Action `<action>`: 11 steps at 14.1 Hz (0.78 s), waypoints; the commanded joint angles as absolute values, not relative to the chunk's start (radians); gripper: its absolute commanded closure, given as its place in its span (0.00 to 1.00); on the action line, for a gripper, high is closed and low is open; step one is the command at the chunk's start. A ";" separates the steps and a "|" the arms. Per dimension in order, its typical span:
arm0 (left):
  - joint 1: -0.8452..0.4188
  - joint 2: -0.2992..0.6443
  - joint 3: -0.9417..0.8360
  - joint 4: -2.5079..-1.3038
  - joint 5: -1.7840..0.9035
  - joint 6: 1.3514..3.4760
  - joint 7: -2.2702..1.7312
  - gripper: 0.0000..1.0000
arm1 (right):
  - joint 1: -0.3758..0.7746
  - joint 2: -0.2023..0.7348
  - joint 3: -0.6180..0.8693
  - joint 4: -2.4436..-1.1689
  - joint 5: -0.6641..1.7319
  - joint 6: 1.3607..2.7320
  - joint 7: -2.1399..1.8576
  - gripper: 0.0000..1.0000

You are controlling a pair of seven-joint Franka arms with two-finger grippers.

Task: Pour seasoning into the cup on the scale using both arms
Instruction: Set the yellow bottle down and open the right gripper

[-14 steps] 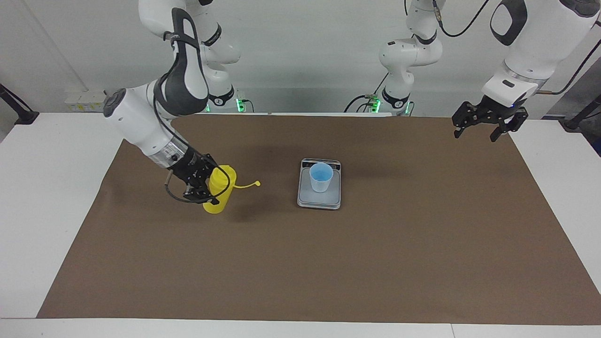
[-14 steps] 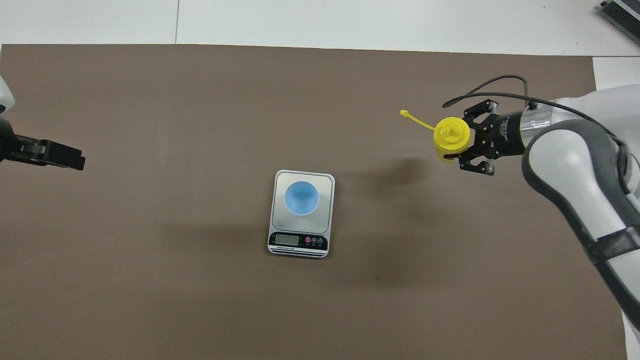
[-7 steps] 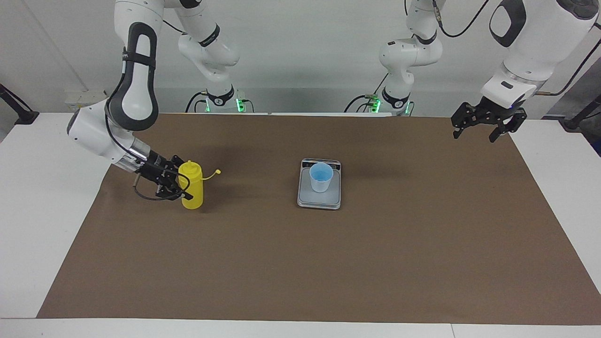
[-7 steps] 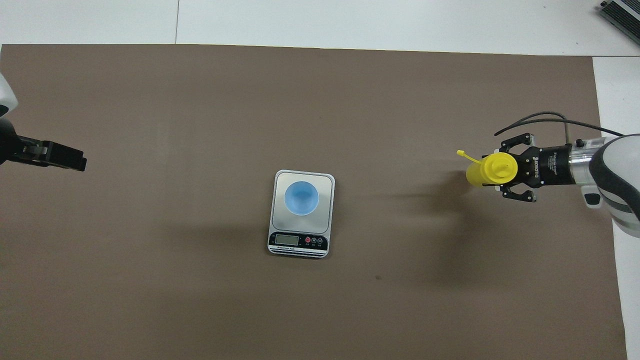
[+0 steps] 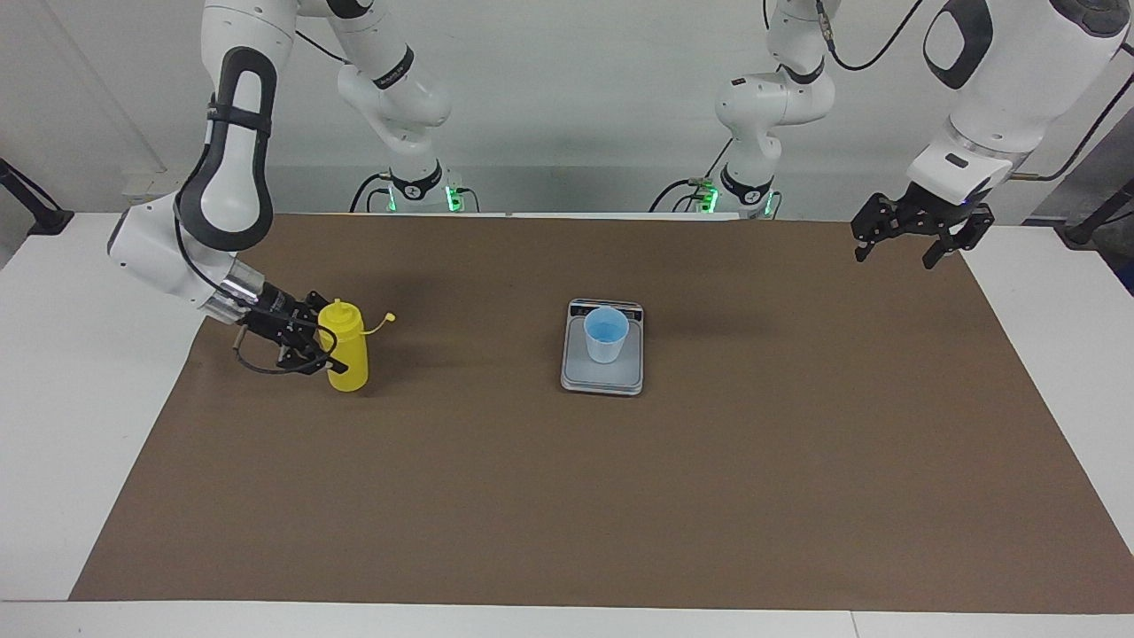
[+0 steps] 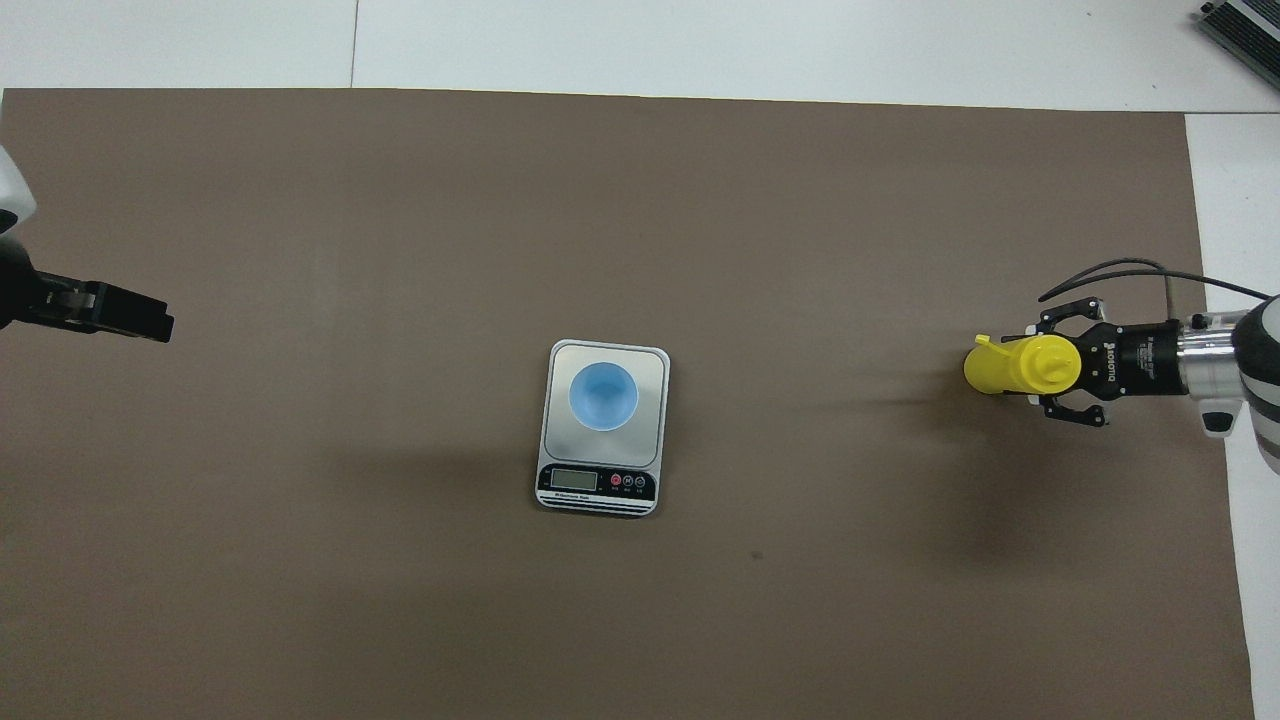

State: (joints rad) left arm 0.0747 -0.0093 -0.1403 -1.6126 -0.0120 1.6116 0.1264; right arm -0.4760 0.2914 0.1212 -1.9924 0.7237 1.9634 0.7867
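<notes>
Facing view: I see my right pincer (image 5: pixel 312 347) clamped on the seasoning (image 5: pixel 345 357), now set upright on the worktop (image 5: pixel 709 496), carried away from the cup (image 5: pixel 606 334) on the scale (image 5: pixel 602 377) toward nine o'clock.
Overhead view: bottle at the scale's three o'clock; left pincer (image 6: pixel 150 322) waits at nine, fingers I can't tell.
Meaning: pouring looks finished.

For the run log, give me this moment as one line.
right gripper: shut on bottle, upright on mat | left gripper: open, waiting | cup: on scale

"ROBOTIQ", seemingly, on the right gripper (image 6: pixel 1052 379); the scale (image 6: pixel 603 428) display blank.
</notes>
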 commanded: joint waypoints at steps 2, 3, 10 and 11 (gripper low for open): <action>0.087 -0.035 -0.147 -1.649 -0.002 1.631 0.146 0.00 | -0.499 0.287 0.124 -1.985 0.681 2.008 0.746 0.33; 0.087 -0.035 -0.147 -1.649 -0.002 1.631 0.146 0.00 | -0.497 0.275 0.124 -1.985 0.664 2.028 0.744 0.18; 0.091 -0.035 -0.146 -1.648 -0.002 1.626 0.133 0.00 | -0.488 0.183 0.124 -1.967 0.464 2.125 0.596 0.00; 0.087 -0.035 -0.147 -1.647 -0.002 1.626 0.133 0.00 | -0.488 0.173 0.127 -1.962 0.412 2.123 0.571 0.00</action>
